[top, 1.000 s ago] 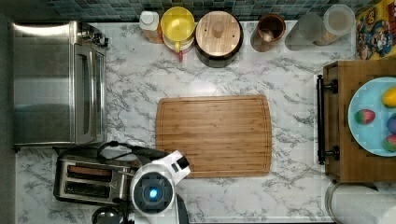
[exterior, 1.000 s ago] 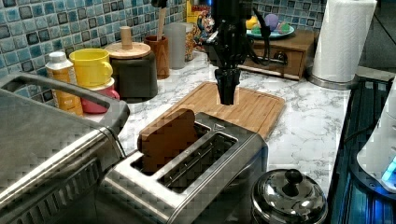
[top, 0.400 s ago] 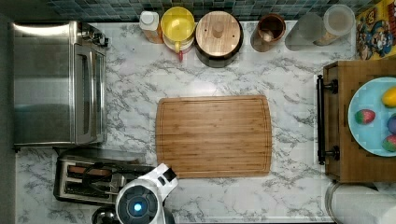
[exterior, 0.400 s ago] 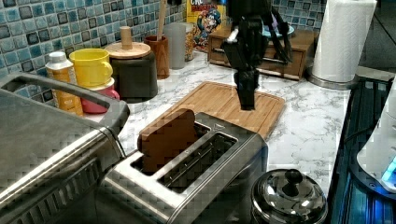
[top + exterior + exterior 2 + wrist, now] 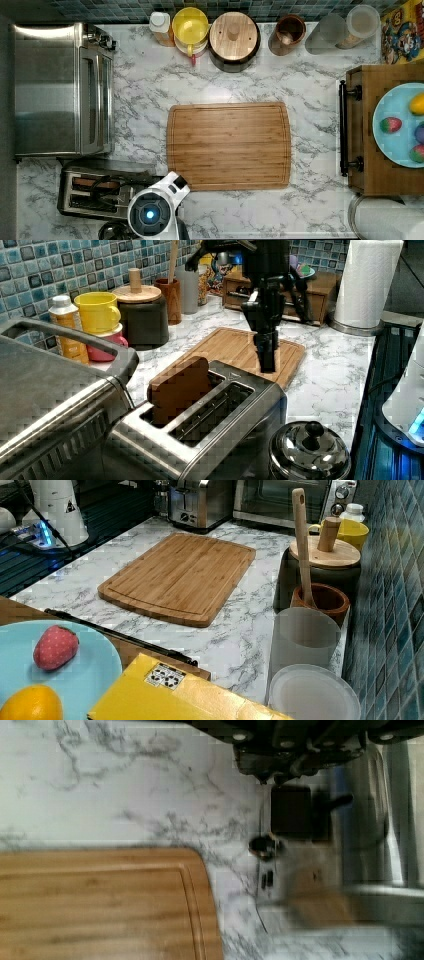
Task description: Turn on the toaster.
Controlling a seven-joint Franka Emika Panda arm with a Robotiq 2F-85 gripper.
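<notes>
Toaster (image 5: 200, 425): holds a brown slice (image 5: 177, 387) in one slot.
Claw (image 5: 267, 362): hangs just above the toaster's far end (left view).
Fingers: cannot tell.

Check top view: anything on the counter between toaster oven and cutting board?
Nothing. Bare marble countertop separates the toaster oven from the cutting board in the top view.

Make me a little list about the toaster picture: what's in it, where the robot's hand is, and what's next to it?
toaster: steel toaster, two slots on top
in the slot: a brown slice of bread, sticking up
gripper: gripper pointing down, above the toaster's far end in the left view
beside the toaster: toaster oven, cutting board, small steel pot with a lid
</notes>
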